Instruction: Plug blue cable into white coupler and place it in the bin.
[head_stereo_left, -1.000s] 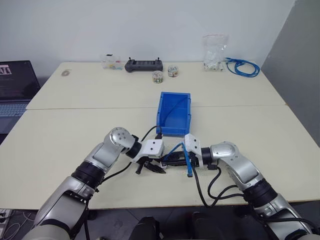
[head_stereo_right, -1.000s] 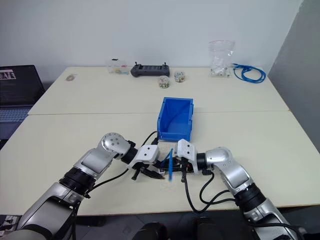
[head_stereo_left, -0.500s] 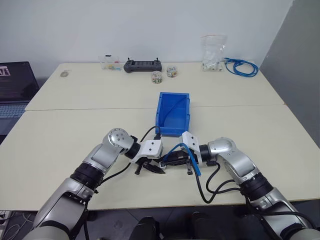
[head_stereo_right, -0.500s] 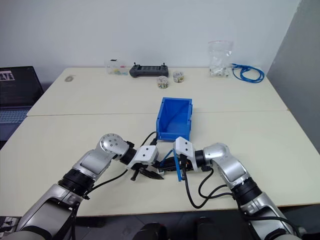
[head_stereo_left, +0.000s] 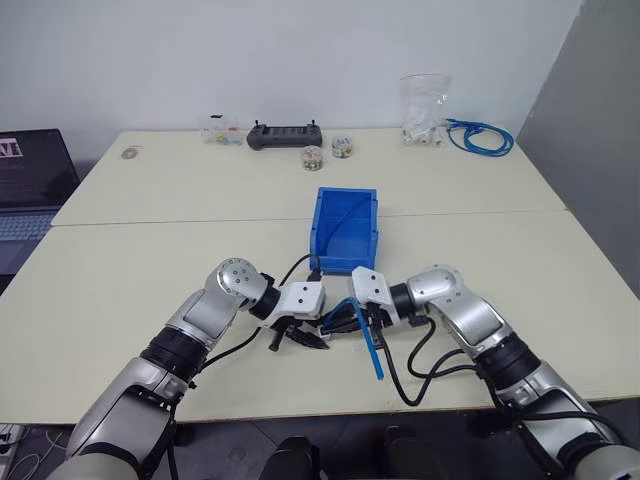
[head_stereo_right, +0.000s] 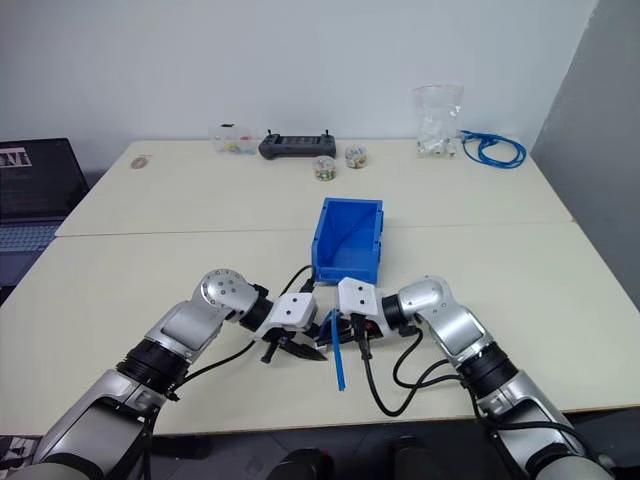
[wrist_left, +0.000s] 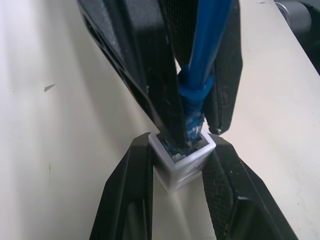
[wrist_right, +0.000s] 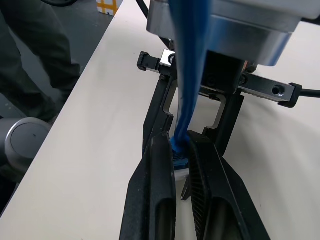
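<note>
In the left wrist view my left gripper (wrist_left: 181, 150) is shut on the white coupler (wrist_left: 182, 162), a small boxy block with its socket facing away from the wrist. The clear plug of the blue cable (wrist_left: 202, 55) sits in that socket, pinched between the black fingers (wrist_left: 145, 65) of my right gripper. In the right wrist view the right gripper (wrist_right: 178, 145) is shut on the cable (wrist_right: 187, 65) just behind the plug. The two grippers meet tip to tip (head_stereo_left: 300, 335) (head_stereo_left: 340, 320) just in front of the bin (head_stereo_left: 345, 230), and the cable's free length (head_stereo_left: 372, 350) hangs toward the table's near edge.
At the far edge of the table lie a black controller (head_stereo_left: 287, 132), two small jars (head_stereo_left: 314, 155), a clear plastic bag (head_stereo_left: 423, 105) and a coil of blue cable (head_stereo_left: 480, 137). A laptop (head_stereo_left: 25, 185) sits off the left side. Black arm cables loop below my right wrist (head_stereo_left: 420, 370).
My right wrist has turned and edged toward the left gripper, and the cable's free length has swung lower toward the near edge. The left arm has held still.
</note>
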